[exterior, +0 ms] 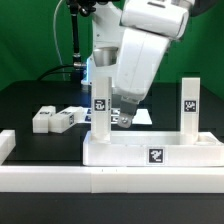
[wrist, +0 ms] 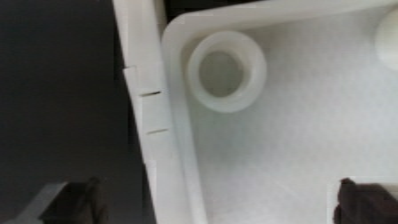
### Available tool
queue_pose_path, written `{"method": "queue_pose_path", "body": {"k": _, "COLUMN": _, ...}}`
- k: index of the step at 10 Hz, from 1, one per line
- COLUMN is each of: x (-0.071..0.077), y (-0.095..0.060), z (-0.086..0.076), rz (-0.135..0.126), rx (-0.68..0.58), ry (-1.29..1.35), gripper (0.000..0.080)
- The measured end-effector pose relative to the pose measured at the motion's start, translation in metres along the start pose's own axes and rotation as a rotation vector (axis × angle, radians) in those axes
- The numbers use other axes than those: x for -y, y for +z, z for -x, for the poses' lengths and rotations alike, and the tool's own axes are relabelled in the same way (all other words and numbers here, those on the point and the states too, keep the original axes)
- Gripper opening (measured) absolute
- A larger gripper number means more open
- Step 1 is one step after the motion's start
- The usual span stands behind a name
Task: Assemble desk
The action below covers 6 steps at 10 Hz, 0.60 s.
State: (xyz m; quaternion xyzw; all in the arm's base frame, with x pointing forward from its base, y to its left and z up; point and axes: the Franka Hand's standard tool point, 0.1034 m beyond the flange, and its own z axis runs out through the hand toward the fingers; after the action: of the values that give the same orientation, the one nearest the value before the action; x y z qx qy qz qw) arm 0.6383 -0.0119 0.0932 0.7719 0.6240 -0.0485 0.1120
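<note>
The white tabletop panel [exterior: 120, 151] lies at the front of the table with its rimmed underside up. One block leg [exterior: 101, 104] stands upright at its corner on the exterior view's left, and another [exterior: 190, 104] at its corner on the right. Two loose legs [exterior: 42, 120] [exterior: 69, 117] lie on the black table to the left. My gripper [exterior: 125, 119] hangs over the panel beside the left upright leg. In the wrist view my gripper [wrist: 221, 205] is open and empty above the panel's inside [wrist: 302, 140], near a round socket [wrist: 226, 70] and the rim [wrist: 150, 110].
Long low white border rails run along the front [exterior: 100, 185] and the exterior view's left [exterior: 5, 146]. A flat white sheet [exterior: 143, 117] lies behind the panel, partly hidden by my arm. A lamp stand [exterior: 74, 40] rises at the back.
</note>
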Motion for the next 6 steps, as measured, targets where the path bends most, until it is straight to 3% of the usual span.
{"method": "queue_pose_path", "body": {"k": 1, "x": 0.006, "y": 0.002, "z": -0.007, "rz": -0.005, "rx": -0.002, "ry": -0.014, "gripper": 0.0649}}
{"method": "queue_pose_path", "body": {"k": 4, "x": 0.007, "y": 0.004, "z": -0.006, "rz": -0.009, "rx": -0.001, "ry": -0.012, "gripper": 0.0649}}
{"method": "queue_pose_path", "body": {"k": 6, "x": 0.016, "y": 0.018, "z": -0.012, "rz": -0.035, "rx": 0.006, "ry": -0.013, "gripper": 0.0649}}
